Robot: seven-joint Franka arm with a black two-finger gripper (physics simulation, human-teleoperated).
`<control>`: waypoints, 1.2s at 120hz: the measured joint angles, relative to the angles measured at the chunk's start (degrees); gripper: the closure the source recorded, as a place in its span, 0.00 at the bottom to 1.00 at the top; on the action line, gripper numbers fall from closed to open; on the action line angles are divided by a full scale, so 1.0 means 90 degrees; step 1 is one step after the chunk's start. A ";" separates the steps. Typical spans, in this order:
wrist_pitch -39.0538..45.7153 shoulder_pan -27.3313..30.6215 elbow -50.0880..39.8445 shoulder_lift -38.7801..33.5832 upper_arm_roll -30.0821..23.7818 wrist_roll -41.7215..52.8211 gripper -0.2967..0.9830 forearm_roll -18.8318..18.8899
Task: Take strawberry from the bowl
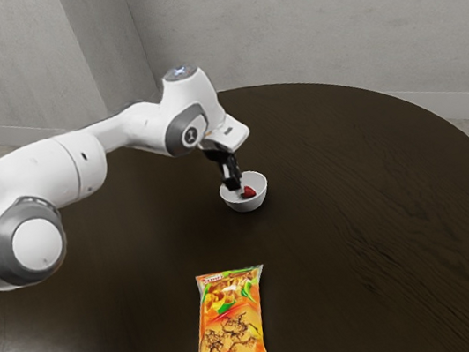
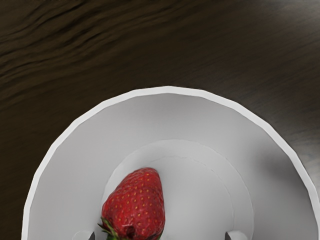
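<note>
Strawberry (image 2: 134, 206): here it is, down inside the bowl (image 2: 167, 90), lying off to one side of the gripper (image 2: 160, 236), leafy end close by one fingertip
Gripper: dipped into the bowl and released, fingertips wide apart, bare bowl floor between the berry and the farther one, so nothing grasped
Weight: light, I'd say, no strain for this arm at all
Flesh: firm enough to lift but likely soft under pressure, so a hard pinch could bruise it
Skin: seeded and probably a touch slick, and that tapering body could squirt out if the pads catch only the tip
Leaves (image 2: 113, 232): flimsy by the look of them, a poor handle, they might fold or tear
Hold: go for the broad shoulders just below the leaves, one pad on each flank, centred over the berry first, then a gentle close
Bowl wall: watch it, a finger pressing there could shove the bowl across the table (image 1: 343, 239)
</note>
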 joint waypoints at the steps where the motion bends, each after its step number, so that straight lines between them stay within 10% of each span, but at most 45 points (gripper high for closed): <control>1: 0.0002 -0.0004 0.0007 0.0010 -0.0001 -0.0002 0.53 0.0003; 144: 0.0687 -0.0025 0.0130 0.0522 -0.0093 0.0076 0.68 0.0500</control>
